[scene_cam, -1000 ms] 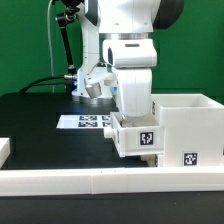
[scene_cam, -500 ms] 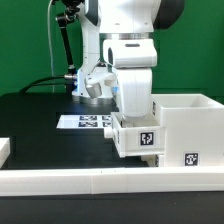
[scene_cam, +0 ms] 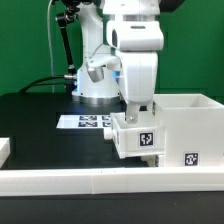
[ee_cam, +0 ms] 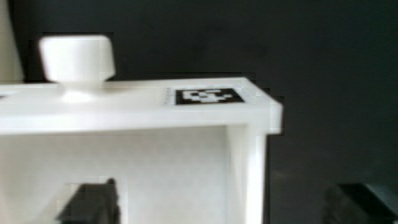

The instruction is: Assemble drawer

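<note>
The drawer's large white housing (scene_cam: 188,125) stands at the exterior view's right, with a tag on its front. A small white tray (scene_cam: 138,136) with a tag on its face sits against the housing's left side. In the wrist view the tray (ee_cam: 143,150) shows a round knob (ee_cam: 75,65) and a tag (ee_cam: 208,96). My gripper (scene_cam: 141,108) hangs just above the tray. It is open (ee_cam: 228,203), with dark fingers (ee_cam: 89,203) on either side of the tray's side wall and a wide gap between them. It holds nothing.
A long low white rail (scene_cam: 90,181) runs along the front. The marker board (scene_cam: 88,122) lies flat behind the tray. A white part (scene_cam: 4,149) is cut off at the exterior view's left edge. The robot base (scene_cam: 95,85) and cables stand at the back.
The arm has lifted a little. The tray and housing have not moved.
</note>
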Controlling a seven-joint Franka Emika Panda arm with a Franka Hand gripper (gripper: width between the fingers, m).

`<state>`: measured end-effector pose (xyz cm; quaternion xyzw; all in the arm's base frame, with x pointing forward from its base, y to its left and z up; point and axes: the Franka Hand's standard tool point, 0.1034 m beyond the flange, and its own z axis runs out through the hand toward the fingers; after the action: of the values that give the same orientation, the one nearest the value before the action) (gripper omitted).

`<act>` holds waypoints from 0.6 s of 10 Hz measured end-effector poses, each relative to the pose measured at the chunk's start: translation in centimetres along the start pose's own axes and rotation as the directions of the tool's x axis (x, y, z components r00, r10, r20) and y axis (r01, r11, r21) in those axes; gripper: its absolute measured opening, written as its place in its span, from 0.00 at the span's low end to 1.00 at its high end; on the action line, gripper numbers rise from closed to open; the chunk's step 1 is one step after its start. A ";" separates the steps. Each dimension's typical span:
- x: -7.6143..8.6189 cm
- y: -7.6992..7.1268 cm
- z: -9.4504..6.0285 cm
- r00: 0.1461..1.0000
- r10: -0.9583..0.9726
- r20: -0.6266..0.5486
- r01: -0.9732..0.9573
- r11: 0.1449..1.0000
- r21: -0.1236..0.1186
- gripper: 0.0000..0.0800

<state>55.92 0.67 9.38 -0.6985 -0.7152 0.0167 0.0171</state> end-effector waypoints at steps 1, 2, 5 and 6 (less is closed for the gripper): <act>-0.7 0.0 -0.8 1.000 -0.013 0.006 0.013 1.000 0.001 0.75; -2.1 0.2 -1.5 1.000 -0.028 0.012 0.028 1.000 0.006 0.80; -5.7 0.0 -1.4 1.000 -0.019 0.015 0.019 0.999 0.030 0.81; -5.8 0.0 -1.4 1.000 -0.013 0.012 0.013 0.999 0.031 0.81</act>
<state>56.12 -5.09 10.73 -0.6934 -0.7195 0.0318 0.0235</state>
